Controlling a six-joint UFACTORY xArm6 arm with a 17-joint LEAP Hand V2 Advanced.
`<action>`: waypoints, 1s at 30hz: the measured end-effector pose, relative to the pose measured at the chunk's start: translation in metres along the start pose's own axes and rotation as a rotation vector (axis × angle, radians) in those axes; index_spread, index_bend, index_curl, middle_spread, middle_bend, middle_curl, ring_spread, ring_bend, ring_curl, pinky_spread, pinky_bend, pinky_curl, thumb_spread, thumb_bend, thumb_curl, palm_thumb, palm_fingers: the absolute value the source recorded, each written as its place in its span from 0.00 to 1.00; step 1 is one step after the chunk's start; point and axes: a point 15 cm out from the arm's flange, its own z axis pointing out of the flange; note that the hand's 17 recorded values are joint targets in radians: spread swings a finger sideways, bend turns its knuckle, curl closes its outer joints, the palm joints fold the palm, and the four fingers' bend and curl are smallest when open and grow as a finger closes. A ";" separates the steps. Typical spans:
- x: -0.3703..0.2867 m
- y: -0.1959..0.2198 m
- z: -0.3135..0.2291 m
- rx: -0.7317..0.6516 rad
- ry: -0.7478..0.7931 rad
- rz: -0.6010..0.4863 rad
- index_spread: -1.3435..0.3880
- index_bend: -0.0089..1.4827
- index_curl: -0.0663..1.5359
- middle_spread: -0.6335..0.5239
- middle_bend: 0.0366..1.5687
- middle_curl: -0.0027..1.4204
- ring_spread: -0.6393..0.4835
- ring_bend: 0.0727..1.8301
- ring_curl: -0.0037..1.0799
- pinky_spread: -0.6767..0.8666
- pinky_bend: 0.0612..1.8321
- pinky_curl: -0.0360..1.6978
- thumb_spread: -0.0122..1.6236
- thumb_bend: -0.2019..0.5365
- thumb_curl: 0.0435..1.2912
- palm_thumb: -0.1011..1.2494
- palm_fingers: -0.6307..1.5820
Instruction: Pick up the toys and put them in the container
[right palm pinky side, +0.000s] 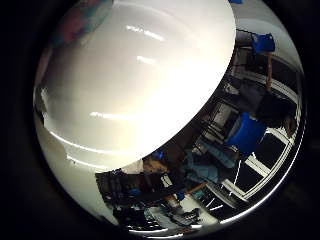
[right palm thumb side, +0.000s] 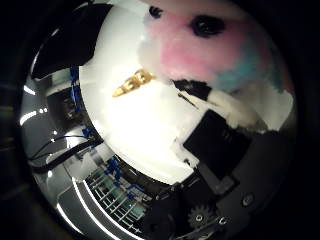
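Note:
A fluffy pink plush toy (right palm thumb side: 200, 45) with black eyes and a teal patch sits very close to my palm. A blurred part of it also shows in the little finger side view. My right hand (right palm thumb side: 220, 150) has a black and white finger curled up against the toy's underside, pressing into the fur. A small golden horn sticks out over the white table (right palm thumb side: 135, 130) from the plush's head. No container can be made out for certain.
The white table (right palm pinky side: 135, 85) fills much of the little finger side view, and its curved edge runs past a room with blue chairs (right palm pinky side: 247, 132). A dark shape (right palm thumb side: 75, 40) lies at the table's edge; I cannot tell what it is.

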 end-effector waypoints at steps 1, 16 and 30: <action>0.000 0.000 -0.001 0.000 -0.001 0.000 0.55 0.14 0.26 0.28 0.37 0.36 0.28 0.41 0.40 0.15 0.30 0.19 0.63 0.25 0.25 0.65 0.80; -0.010 0.037 -0.073 0.044 0.005 0.058 0.57 0.64 0.62 0.34 0.77 0.64 0.33 0.71 0.69 0.26 0.71 0.45 0.67 0.28 0.33 0.86 0.76; -0.073 0.086 -0.187 0.107 -0.006 0.076 0.60 0.68 0.68 0.37 0.81 0.68 0.33 0.73 0.80 0.31 0.71 0.58 0.64 0.26 0.45 0.89 0.73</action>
